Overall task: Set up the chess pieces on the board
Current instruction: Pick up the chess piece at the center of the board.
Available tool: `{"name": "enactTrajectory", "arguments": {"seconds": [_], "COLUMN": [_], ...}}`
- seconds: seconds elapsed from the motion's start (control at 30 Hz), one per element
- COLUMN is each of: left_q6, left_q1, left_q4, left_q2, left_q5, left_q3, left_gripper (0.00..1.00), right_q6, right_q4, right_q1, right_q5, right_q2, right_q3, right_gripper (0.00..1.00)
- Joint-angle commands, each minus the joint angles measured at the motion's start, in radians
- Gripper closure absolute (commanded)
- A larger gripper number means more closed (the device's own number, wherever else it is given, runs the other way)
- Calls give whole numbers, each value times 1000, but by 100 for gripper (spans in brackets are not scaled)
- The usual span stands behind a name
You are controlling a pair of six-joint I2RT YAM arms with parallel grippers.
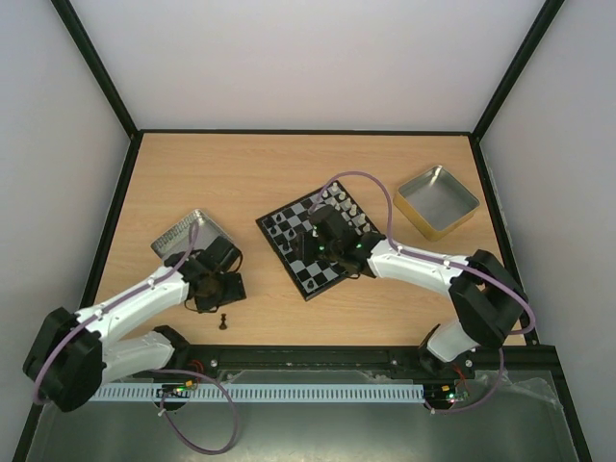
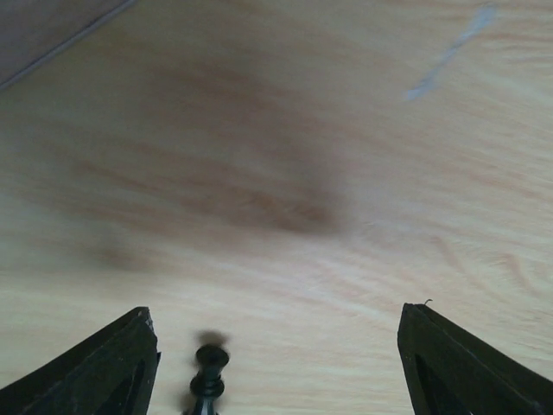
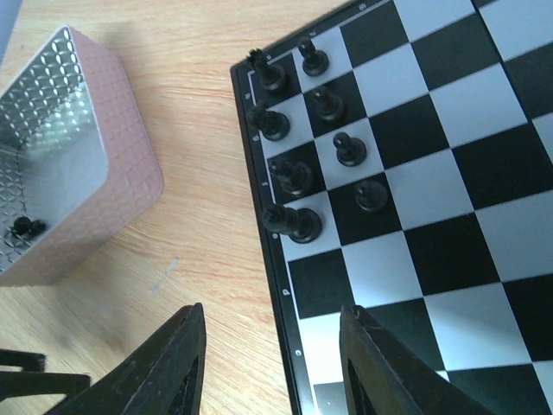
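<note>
Wooden table point(image 1: 289, 173) inside a white-walled, black-framed enclosure. Close to its near edge, left of centre, a lone piece point(image 2: 210, 380), black, lies on its side, off the board. The left gripper point(image 2: 275, 346) hangs over it, jaws spread wide and empty. The lone piece sits between them, nearer one finger, touching neither. Judgement: fetching this piece is the step in hand. The next move calls for centring on it, lowering, and closing on a slim stem that is already lying down.

At the table's middle lies the board point(image 3: 484, 233), set askew. The right gripper point(image 3: 272, 346) hovers over the board's edge that faces the left tin point(image 3: 130, 173), jaws partly apart, nothing between them. Black pieces point(image 3: 298, 223) stand in two rows along that edge, with squares unfilled. White pieces point(image 1: 342, 197) line the opposite edge. The tin holds a further piece point(image 3: 26, 227). A gold tin point(image 1: 438, 200) sits toward the far right corner.
</note>
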Motion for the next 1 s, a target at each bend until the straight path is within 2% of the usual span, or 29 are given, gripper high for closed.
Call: {"name": "enactTrajectory", "arguments": {"seconds": [0.0, 0.3, 0.57, 0.7, 0.93, 0.97], "left_q6": [-137, -170, -139, -93, -43, -46], "left_q1": [-6, -10, -10, -27, -99, -108], "left_q4": [-146, -174, -173, -178, -183, -186], "left_q2": [-84, -94, -74, -70, -61, -61], "left_q5": [-70, -7, -14, 52, 180, 186], "left_q3": [-48, -128, -114, -113, -108, -109], "left_gripper": [22, 30, 40, 48, 48, 51], "right_q6": [15, 6, 19, 23, 38, 40], "right_q4": [16, 21, 27, 26, 27, 25], "right_q1": [2, 2, 2, 2, 2, 1], "right_q5": [14, 40, 47, 57, 62, 62], "right_q2": [-40, -72, -83, -91, -89, -87], "right_q3": [-37, -66, -82, -88, -94, -95], "right_gripper": [58, 58, 59, 59, 59, 59]}}
